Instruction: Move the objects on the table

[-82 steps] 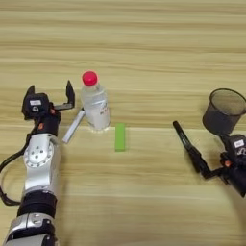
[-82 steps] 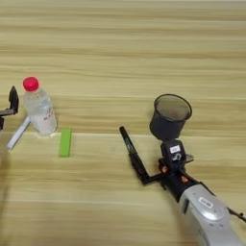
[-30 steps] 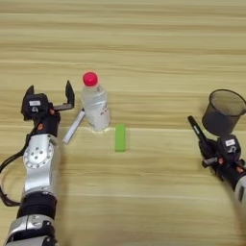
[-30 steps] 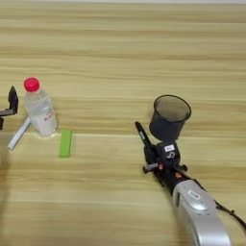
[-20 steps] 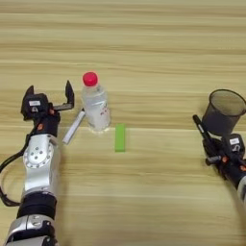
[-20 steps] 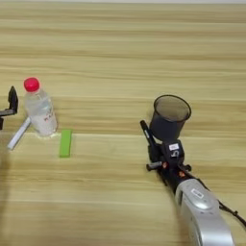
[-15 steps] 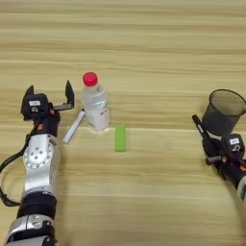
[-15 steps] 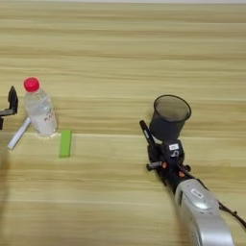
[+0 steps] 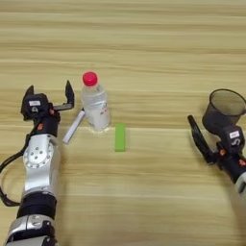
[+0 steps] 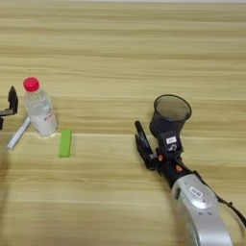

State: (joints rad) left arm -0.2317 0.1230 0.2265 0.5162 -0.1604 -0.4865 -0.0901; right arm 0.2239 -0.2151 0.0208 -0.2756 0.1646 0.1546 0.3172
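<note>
Right tool (image 10: 153,154): low on the bench (image 9: 144,43), fingers half open and opening around the long black marker (image 10: 143,145), just beside the cup.
Left tool (image 9: 48,96): fingers spread wide, holding nothing, left of the bottle.
White marker (image 9: 73,128): lies slanted between left tool and bottle.
Green block (image 9: 119,137): just right of the bottle.
Bottle (image 9: 95,104): upright, red cap.
Cup (image 10: 168,115): dark, upright, open end up.

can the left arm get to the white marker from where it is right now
Probably yes. The left gripper, fingers open, sits just left of the white marker, with bare table between them. The bottle stands close on the marker's far side, which could crowd a grasp.
</note>
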